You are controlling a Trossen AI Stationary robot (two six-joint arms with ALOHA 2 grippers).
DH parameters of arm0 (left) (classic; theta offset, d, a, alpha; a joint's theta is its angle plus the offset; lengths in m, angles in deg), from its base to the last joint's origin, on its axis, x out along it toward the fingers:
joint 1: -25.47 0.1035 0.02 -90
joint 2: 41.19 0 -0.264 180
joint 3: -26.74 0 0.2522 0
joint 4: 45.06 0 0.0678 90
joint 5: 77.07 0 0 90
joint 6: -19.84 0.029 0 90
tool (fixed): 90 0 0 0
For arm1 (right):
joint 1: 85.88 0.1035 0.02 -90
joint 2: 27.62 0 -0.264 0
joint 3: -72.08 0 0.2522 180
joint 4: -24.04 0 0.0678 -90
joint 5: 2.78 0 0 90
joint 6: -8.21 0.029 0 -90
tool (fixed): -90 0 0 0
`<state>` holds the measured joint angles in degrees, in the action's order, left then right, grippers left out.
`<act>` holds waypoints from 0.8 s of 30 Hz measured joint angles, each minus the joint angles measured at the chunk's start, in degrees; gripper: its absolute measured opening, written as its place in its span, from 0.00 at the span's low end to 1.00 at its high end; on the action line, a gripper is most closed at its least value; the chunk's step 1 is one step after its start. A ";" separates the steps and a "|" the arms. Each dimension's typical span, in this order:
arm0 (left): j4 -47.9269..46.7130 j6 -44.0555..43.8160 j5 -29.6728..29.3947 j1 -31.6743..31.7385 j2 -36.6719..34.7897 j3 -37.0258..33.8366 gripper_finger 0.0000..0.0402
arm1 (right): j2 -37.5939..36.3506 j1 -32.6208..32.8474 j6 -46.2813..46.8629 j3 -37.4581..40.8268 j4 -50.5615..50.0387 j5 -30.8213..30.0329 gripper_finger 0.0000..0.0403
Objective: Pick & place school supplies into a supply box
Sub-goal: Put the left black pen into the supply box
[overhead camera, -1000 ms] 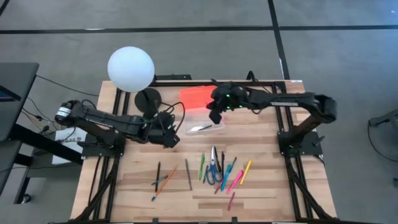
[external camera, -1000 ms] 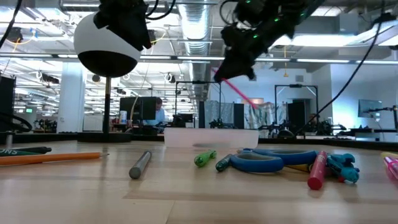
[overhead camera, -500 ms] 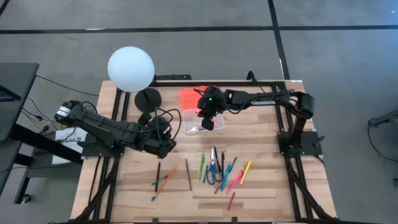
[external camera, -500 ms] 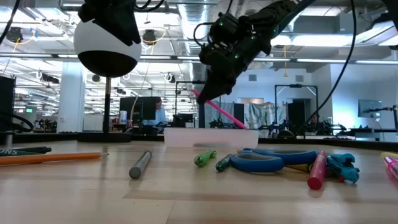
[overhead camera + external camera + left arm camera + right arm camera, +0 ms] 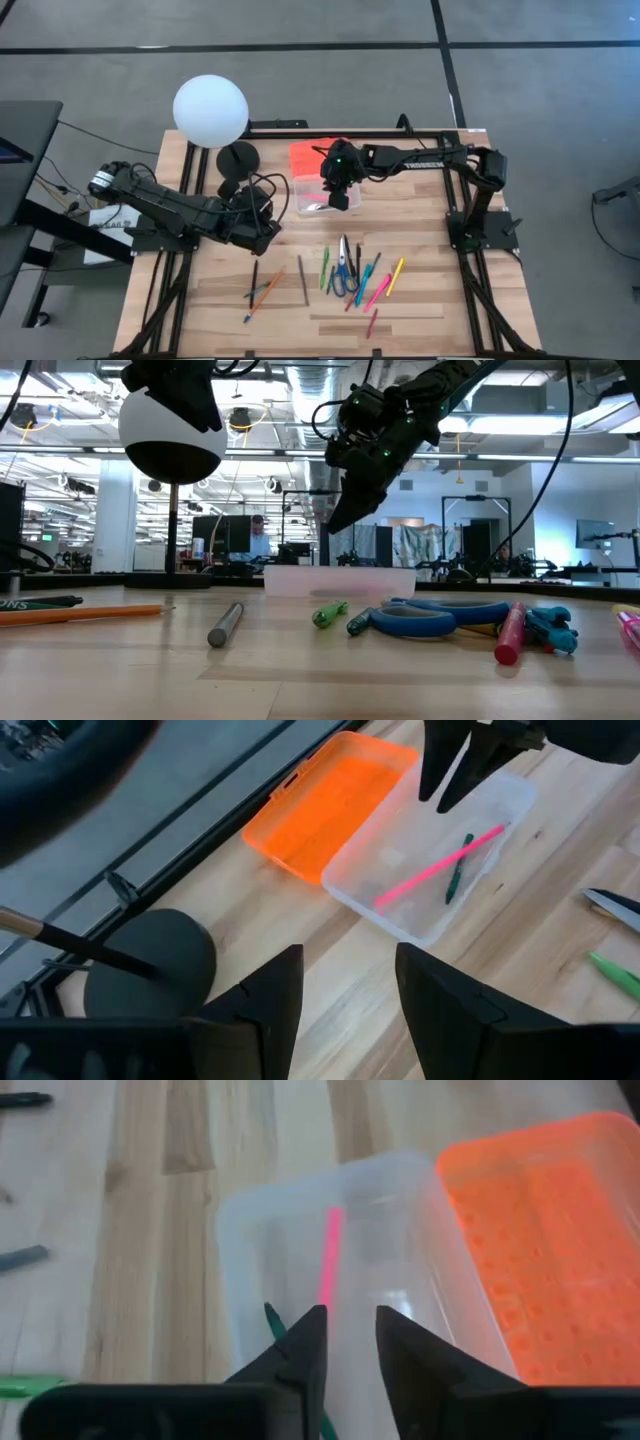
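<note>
The supply box (image 5: 322,197) is a clear tub on the table's far middle, with its orange lid (image 5: 310,155) lying open behind it. A pink pencil (image 5: 440,865) and a green pen (image 5: 458,870) lie on the box floor. My right gripper (image 5: 455,790) hangs just above the box, open and holding nothing, fingers pointing down (image 5: 350,1342). My left gripper (image 5: 348,1005) stands open and empty to the left of the box (image 5: 263,228). The other school supplies lie loose on the near half of the table: blue-handled scissors (image 5: 343,272), pens and pencils (image 5: 380,285).
A white globe lamp (image 5: 210,110) on a round black base (image 5: 238,158) stands at the far left, close to my left arm. Further pencils (image 5: 265,290) lie at the near left. A red pen (image 5: 225,625) lies closest in the low view.
My right gripper has come down and toward the table's left, over the box, carrying the pink pencil slanted below it. It has then opened, and the pencil has dropped into the box beside the green pen. My left gripper has drawn back a little toward the left.
</note>
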<state>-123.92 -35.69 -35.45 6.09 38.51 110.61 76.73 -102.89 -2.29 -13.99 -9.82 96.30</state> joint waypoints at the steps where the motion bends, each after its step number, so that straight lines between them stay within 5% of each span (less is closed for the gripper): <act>1: -0.03 0.02 0.00 0.00 0.00 0.00 0.39 | -0.03 0.00 0.68 0.00 -0.06 -0.16 0.22; 8: -2.06 -0.92 9.15 0.00 0.00 0.00 0.39 | -5.80 0.84 4.47 0.04 -1.42 -0.21 0.25; 16: -9.05 -18.38 22.83 -0.26 0.01 0.00 0.39 | -17.06 3.75 13.80 0.04 -16.88 -0.51 0.25; 24: -7.86 -32.10 32.30 -2.76 0.20 -4.55 0.39 | -27.68 11.09 17.62 2.62 -27.92 -12.09 0.25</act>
<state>-131.78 -67.78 -3.15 3.33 38.71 106.06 49.05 -91.81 15.32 -11.37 -37.74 84.21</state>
